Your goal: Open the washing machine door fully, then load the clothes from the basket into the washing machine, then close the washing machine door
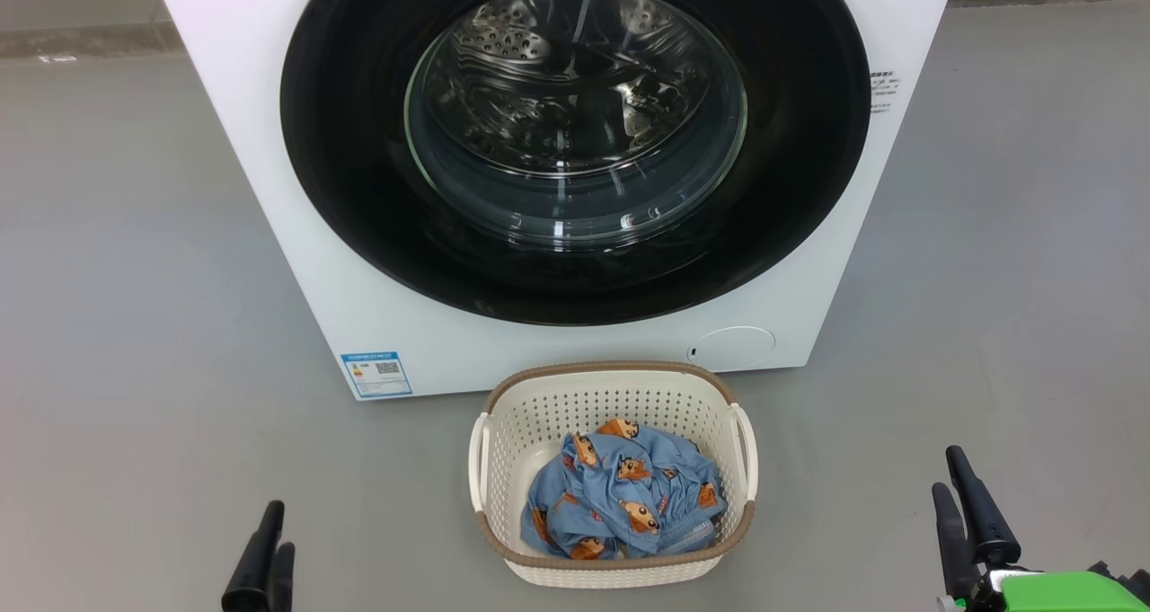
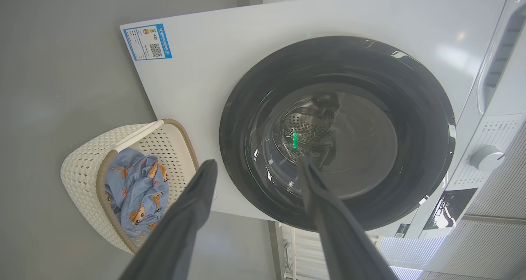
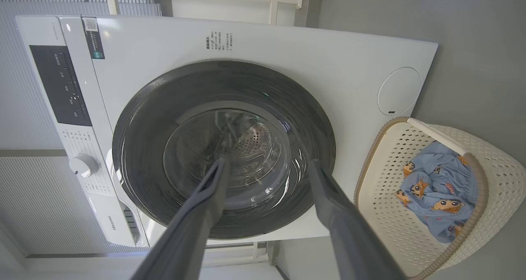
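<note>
Head view shows us the washing machine door (image 1: 575, 127) shut flat against the washing machine (image 1: 431, 342), so we judge the task not yet begun: opening, loading and closing all remain. The basket (image 1: 611, 368) sits on the floor just in front of the washing machine, below its door, with the blue printed clothes (image 1: 620, 495) bundled inside. Our left pincer (image 1: 277, 531) and right pincer (image 1: 948, 470) hang well back from the washing machine, each with fingers spread wide and nothing between them.
</note>
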Motion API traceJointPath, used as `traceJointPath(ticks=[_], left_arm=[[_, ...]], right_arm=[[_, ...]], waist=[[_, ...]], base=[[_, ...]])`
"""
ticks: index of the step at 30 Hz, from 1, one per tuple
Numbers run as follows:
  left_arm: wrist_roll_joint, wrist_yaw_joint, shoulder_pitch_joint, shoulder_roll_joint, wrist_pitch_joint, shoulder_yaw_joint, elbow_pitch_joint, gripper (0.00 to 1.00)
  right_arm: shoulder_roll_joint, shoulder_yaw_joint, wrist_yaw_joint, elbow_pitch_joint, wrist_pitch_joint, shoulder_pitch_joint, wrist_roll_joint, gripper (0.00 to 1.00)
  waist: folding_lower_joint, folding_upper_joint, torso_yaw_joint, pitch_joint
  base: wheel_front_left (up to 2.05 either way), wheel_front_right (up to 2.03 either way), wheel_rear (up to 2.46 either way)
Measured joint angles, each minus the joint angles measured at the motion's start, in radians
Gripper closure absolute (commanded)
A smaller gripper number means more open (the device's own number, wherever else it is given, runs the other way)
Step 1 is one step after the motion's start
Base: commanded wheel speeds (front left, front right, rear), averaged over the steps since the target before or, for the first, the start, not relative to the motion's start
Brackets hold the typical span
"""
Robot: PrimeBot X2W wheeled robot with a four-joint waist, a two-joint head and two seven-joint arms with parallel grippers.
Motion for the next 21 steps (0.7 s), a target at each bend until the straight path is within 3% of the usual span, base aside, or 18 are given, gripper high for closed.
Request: traceJointPath(ticks=[21], left_arm=[[0.208, 0.0, 0.0, 0.005, -0.063, -0.009, -0.033, 0.0]], right_arm=[[-0.013, 0.012, 0.0, -0.065, -0.059, 0.007, -0.276, 0.0]], waist=[[-0.0001, 0.0, 0.001, 0.002]], base=[[0.0, 0.0, 0.0]])
